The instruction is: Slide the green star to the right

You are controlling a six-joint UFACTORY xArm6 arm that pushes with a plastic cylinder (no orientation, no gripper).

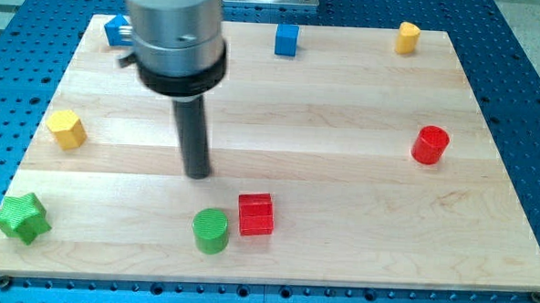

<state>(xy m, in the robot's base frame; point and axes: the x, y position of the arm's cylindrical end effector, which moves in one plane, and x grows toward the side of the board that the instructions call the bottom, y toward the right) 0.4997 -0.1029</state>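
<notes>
The green star (21,217) lies at the view's bottom left corner of the wooden board (345,109). My tip (198,174) rests on the board left of centre, well to the right of and above the star, apart from it. The tip stands just above the green cylinder (211,231) and up-left of the red cube (255,214), touching neither.
A yellow hexagonal block (66,129) sits at the left edge. A blue block (118,30) is partly hidden behind the arm at the top left. A blue cube (287,40) is at top centre, a yellow block (406,37) at top right, a red cylinder (429,145) at right.
</notes>
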